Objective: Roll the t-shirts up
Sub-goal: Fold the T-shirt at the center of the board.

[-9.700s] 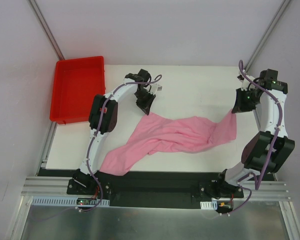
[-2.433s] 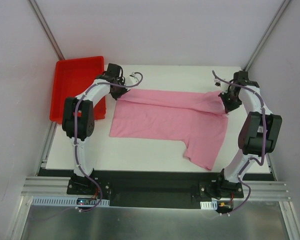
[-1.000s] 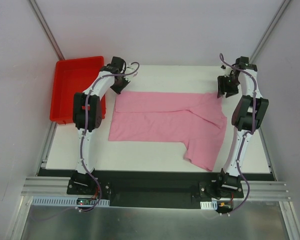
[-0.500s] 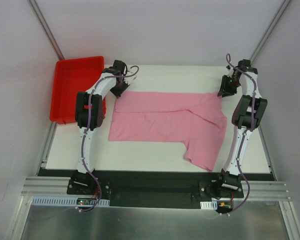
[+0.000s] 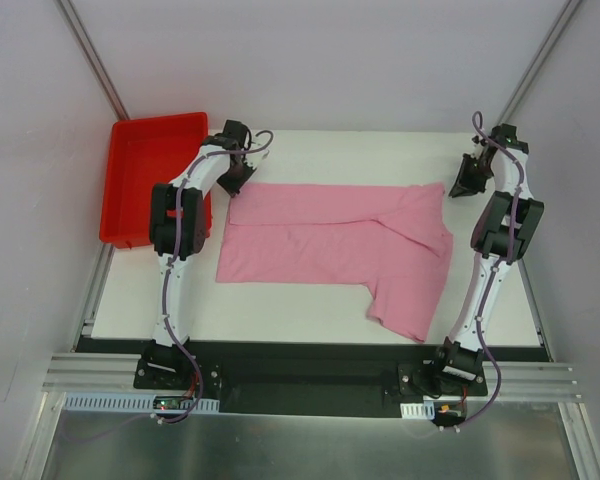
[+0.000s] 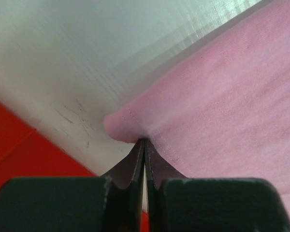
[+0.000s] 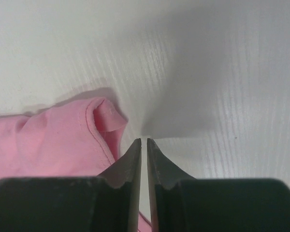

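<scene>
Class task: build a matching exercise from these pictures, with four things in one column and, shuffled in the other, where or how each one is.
Things:
1 left gripper
2 right gripper
3 t-shirt
4 red tray

States:
A spread flat on the table
B closed beside the shirt, gripping nothing
C at the far left, on the table
D pinching a hemmed corner of pink cloth

Pairs: 1-D, 2-B, 3-A, 4-C

1. T-shirt: plain light pink, thin fabric, spread flat.
2. Lies lengthwise, left to right, across the far half of the table.
3. Right portion extends nearward; far-left corner puckered.
</scene>
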`<control>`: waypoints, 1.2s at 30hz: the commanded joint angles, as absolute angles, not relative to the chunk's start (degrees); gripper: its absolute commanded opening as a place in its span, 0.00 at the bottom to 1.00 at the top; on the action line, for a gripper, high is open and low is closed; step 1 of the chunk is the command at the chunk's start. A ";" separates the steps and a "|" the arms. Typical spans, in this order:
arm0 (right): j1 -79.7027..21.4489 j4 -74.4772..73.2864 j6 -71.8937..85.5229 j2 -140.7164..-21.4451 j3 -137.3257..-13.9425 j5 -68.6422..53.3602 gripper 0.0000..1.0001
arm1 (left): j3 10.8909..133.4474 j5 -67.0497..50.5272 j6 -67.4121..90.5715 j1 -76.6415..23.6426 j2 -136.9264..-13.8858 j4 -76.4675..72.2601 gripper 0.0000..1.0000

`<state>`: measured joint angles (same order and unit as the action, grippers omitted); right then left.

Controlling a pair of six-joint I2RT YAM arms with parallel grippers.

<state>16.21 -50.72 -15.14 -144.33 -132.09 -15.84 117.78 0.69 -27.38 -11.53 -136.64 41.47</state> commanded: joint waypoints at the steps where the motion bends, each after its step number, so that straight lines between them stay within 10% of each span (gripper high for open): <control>1: 16.08 -49.31 -12.83 -142.56 -133.94 -19.76 0.29 | 119.35 0.71 -25.58 -10.72 -135.62 44.74 0.00; 3: 16.00 -48.35 -12.05 -142.82 -134.73 -22.40 0.57 | 119.53 0.27 -25.22 -10.81 -135.35 44.82 0.00; 8: 14.94 -46.23 -9.75 -144.40 -135.00 -24.97 0.68 | 119.18 0.09 -25.14 -10.90 -135.09 45.70 0.00; 27: 15.29 -43.68 -7.20 -145.11 -135.44 -21.27 0.62 | 116.63 -0.26 -26.28 -12.39 -133.15 46.49 0.00; 36: 15.38 -44.30 -9.14 -142.83 -137.99 -16.60 0.40 | 116.46 0.97 -26.46 -12.48 -132.72 46.41 0.00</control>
<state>15.64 -44.77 -9.63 -146.65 -135.31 -15.53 117.27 0.14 -26.52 -12.03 -136.16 43.38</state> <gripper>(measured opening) 0.472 0.002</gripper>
